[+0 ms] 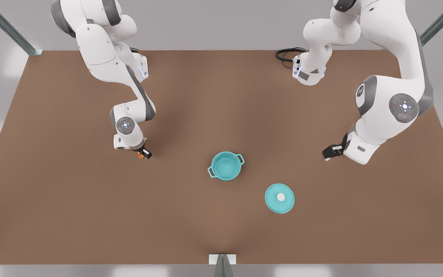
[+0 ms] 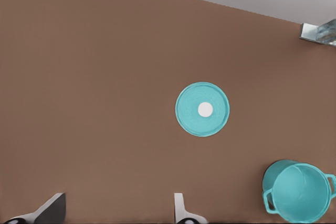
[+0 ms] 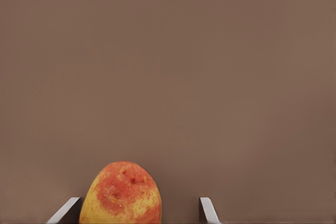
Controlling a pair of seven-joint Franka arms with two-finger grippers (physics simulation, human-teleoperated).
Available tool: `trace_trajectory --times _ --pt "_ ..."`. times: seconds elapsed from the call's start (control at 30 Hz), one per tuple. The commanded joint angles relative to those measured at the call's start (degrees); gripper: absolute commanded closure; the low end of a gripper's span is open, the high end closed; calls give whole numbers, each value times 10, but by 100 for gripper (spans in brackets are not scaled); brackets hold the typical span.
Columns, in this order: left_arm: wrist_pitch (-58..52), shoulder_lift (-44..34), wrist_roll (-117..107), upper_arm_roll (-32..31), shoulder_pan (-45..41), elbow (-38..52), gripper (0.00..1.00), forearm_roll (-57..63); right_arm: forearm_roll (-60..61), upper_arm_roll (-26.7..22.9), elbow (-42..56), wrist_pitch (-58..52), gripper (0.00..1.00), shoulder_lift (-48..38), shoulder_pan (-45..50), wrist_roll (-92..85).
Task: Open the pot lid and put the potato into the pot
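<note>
Potato (image 1: 141,155) between right pincer (image 1: 144,153) fingers; pot (image 1: 225,166) uncovered.

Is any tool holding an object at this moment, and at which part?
Nothing is held. The right tool is open around the potato, not closed. The left tool is open and empty.

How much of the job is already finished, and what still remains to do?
Done: the lid is off and lies flat on the table beside the open pot. In hand: the right gripper, at the front view's left, has its fingers around the potato, though a firm grip is not clear. The left gripper waits open. Left: carry the potato into the pot.
</note>
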Motion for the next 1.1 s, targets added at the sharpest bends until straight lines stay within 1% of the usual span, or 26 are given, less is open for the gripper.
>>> trace_trajectory --times 0.0,0.07,0.17,0.2,0.27,0.4,0.5,0.53,0.63,0.8,0.97,1.07 --pt "-18 9 247 1 6 4 0 -8 0 1 -1 5 15 0 0 23" --pt "-18 9 247 2 14 6 0 -11 0 1 -1 4 16 0 1 30" --pt "-19 5 250 7 19 9 0 -9 0 1 -1 4 26 -1 1 35" --pt "-22 2 249 9 28 9 0 -17 0 1 -1 4 27 -1 1 39" --pt "-19 3 250 9 39 9 0 -27 0 1 -1 4 29 0 1 40" --pt "-32 -4 250 7 43 9 0 -17 0 1 -1 7 30 3 1 40" --pt "-28 -3 250 4 43 9 0 -14 0 1 -1 12 37 6 1 40" --pt "-29 -3 249 -8 38 9 0 26 0 1 -1 12 38 5 1 40" --pt "-29 -2 247 -16 37 8 0 8 0 1 -2 12 42 2 1 40" --pt "-32 -1 248 -17 37 8 0 -10 0 1 -4 9 42 -11 -1 40" --pt "-33 0 248 -17 37 9 0 -10 18 1 -2 -22 43 -51 0 40" --pt "-32 1 248 -18 36 9 0 -10 39 18 3 -46 42 -76 1 48"
